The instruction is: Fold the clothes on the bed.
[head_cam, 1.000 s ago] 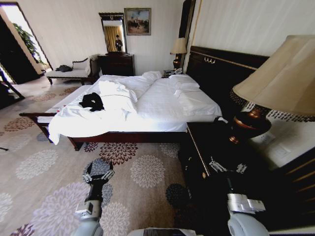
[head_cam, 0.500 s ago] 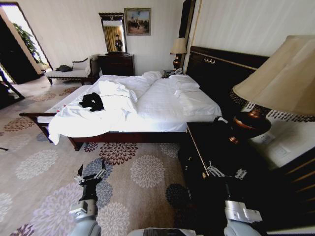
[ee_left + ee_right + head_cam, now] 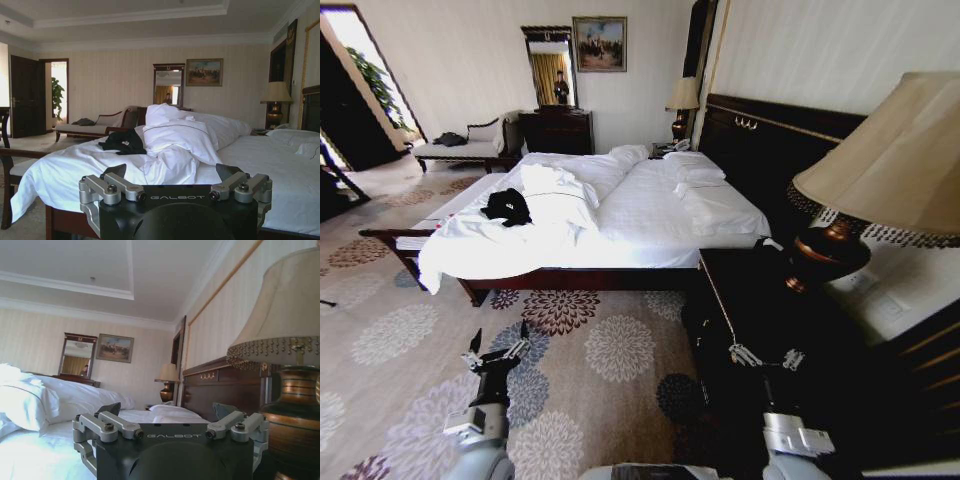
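Clothes [image 3: 507, 207] lie in a small black heap on the big white bed [image 3: 650, 215], near its foot end, at about ten o'clock in the head view. It is one dark shirt, all crumpled up, and it sits just beside a bunched white duvet [image 3: 558, 200]. In the left wrist view the shirt [image 3: 122, 142] shows a tiny white patch, but the letters are too small to read.

The word "GALBOT" is printed in pale letters on both gripper bodies in the wrist views.

The left gripper [image 3: 498, 347] hangs low over the flowered carpet [image 3: 610, 350] at about seven o'clock, far from the bed, with its fingers spread wide. The right gripper [image 3: 765, 356] is over the dark nightstand [image 3: 740, 300] at about five o'clock, near the big lamp [image 3: 880, 170], and its fingers are spread wide too.

Since a second ago both grippers have moved only slightly. The shirt and the bed have not moved.
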Robot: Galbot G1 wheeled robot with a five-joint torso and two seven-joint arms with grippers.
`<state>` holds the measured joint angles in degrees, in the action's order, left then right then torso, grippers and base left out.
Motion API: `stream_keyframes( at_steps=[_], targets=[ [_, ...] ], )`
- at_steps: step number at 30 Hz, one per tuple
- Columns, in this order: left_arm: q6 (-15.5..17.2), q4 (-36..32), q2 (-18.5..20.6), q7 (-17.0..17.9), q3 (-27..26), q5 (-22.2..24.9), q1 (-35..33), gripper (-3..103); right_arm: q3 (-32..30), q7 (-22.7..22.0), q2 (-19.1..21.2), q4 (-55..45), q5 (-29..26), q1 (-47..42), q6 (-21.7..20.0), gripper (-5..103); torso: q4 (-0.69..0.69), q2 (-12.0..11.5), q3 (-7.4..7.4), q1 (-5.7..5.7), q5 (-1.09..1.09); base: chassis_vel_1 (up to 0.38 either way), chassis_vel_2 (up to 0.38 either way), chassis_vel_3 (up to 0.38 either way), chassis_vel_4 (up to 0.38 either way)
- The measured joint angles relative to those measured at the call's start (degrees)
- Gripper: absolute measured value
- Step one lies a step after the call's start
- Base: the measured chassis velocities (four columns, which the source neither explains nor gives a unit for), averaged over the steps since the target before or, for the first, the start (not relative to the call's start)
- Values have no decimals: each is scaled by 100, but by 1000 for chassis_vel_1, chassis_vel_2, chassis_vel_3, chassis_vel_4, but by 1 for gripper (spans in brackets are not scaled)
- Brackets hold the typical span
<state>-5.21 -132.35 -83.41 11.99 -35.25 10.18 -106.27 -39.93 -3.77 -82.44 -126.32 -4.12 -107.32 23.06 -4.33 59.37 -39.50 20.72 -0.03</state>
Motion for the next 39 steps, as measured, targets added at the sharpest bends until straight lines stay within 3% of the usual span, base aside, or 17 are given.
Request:
stream_keyframes(
  at_steps=[11,23,26,31,39],
  targets=[
    [-48,-203,92,-16,49,-77,-69,100,-59,193,255,-154,-263,-102,-188,100,0,1,0,-1,0,-36,35,38,-38],
    [-92,-284,654,93,141,212,-72,100,-145,307,251,-86,-566,-88,-176,100,0,-1,0,2,-1,-82,104,93,-102],
    [-96,-283,610,57,167,222,-100,100,-112,315,211,-124,-561,-103,-169,100,-2,-1,0,2,-1,-16,20,18,-11],
    [-219,-286,184,-185,119,70,-281,100,26,230,236,-95,-476,23,-149,100,2,0,0,-1,0,-65,35,59,-38],
    [-347,-50,16,-255,115,179,-64,100,128,251,43,-141,-143,154,11,100,-1,1,0,-1,-1,-115,93,121,-100]
  ],
)
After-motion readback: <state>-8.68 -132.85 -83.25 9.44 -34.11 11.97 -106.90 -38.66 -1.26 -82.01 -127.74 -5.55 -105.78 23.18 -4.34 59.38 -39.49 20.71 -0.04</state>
